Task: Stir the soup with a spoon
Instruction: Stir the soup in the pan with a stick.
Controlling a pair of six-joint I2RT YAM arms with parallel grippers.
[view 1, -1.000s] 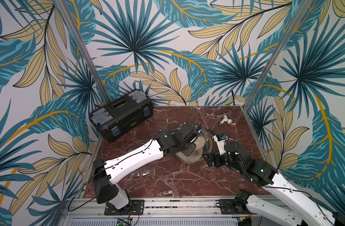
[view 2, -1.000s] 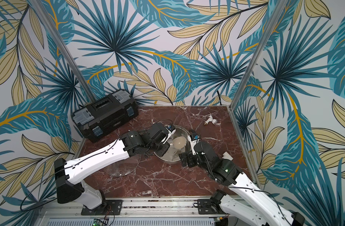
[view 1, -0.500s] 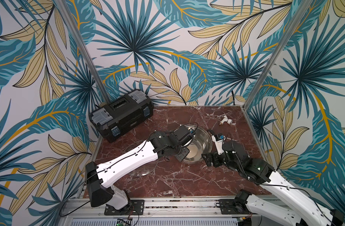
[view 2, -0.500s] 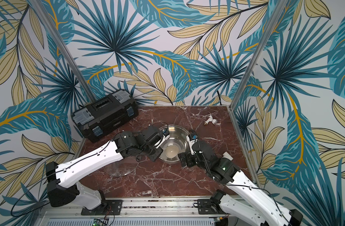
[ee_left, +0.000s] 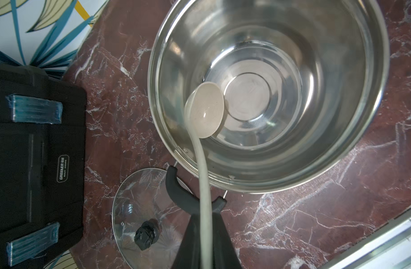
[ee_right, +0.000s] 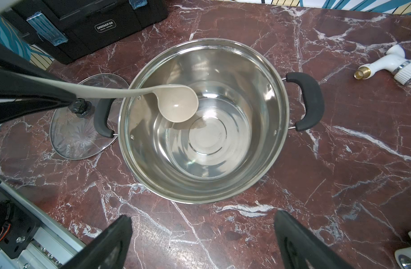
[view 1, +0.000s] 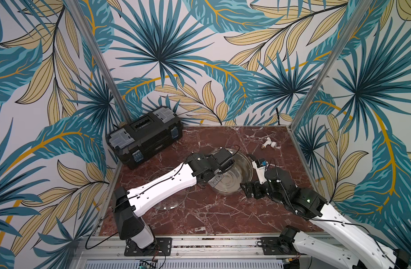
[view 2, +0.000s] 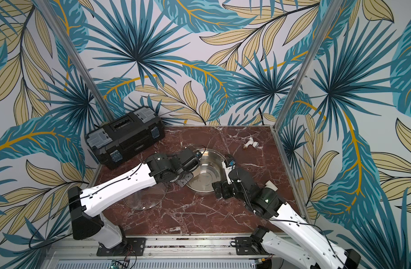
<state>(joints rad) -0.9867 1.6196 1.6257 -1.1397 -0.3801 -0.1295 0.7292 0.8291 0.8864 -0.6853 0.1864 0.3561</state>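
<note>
The shiny steel pot (view 1: 237, 180) (view 2: 208, 177) with two black side handles stands mid-table; no soup shows inside it (ee_right: 265, 116). The cream spoon (ee_left: 205, 109) (ee_right: 176, 104) reaches over the pot's left rim. Its round bowl hangs inside, near the left wall and above the bottom. My left gripper (ee_left: 205, 221) (view 1: 216, 180) is shut on the spoon's slim handle, outside the pot above its left black handle (ee_right: 102, 118). My right gripper (ee_right: 203, 223) (view 1: 248, 191) stands wide open and empty, high over the marble just in front of the pot.
A clear glass lid (view 1: 174, 200) (ee_right: 76, 135) with a black knob lies flat left of the pot, under my left forearm. A black toolbox (view 1: 146, 135) sits at the back left. A white pipe fitting (view 1: 269, 143) (ee_right: 393, 65) lies at the back right.
My left arm has drawn back to the left, carrying the spoon's bowl from the pot's middle to its left side. The right arm has barely shifted.
</note>
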